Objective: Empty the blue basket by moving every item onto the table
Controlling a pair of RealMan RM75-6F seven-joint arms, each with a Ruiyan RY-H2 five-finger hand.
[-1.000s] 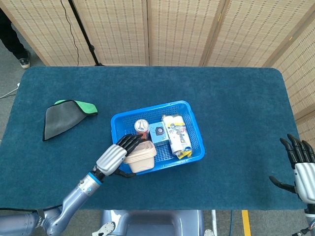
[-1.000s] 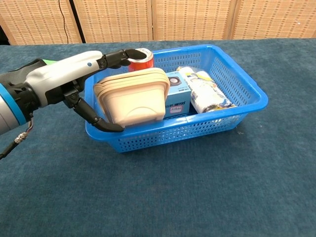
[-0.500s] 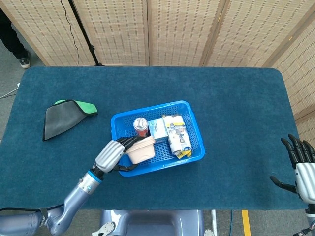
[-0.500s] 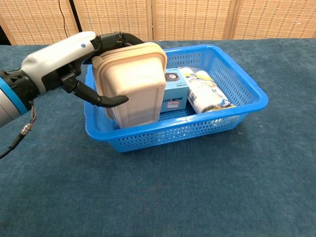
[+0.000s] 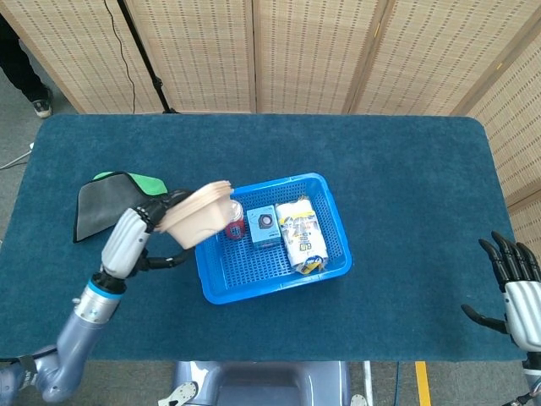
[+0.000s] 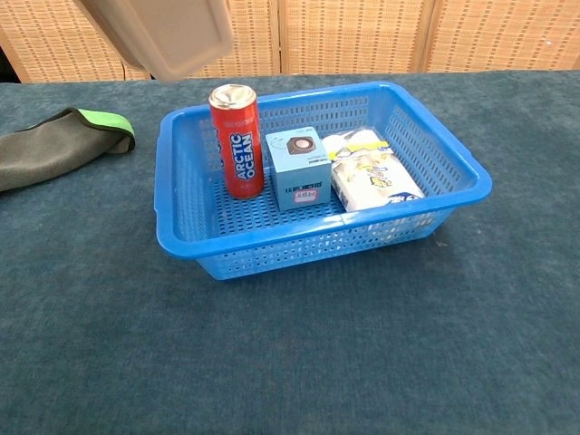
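We are holding the beige tub (image 5: 196, 216) in our left hand (image 5: 135, 237), above the basket (image 5: 254, 288) rim's left edge. A grey and green cloth is lying just leftward; our right hand (image 5: 516, 283) is hanging open, empty, far off.

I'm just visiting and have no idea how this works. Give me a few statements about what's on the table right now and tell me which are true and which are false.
1. The left hand holds the beige container above the table. True.
2. The red can lies on its side in the blue basket. False: it stands upright.
3. The small blue box sits between the can and the white packet. True.
4. The right hand holds the grey and green cloth. False: it is open and holds nothing; the cloth lies on the table.
5. The basket is empty. False: three items remain inside.
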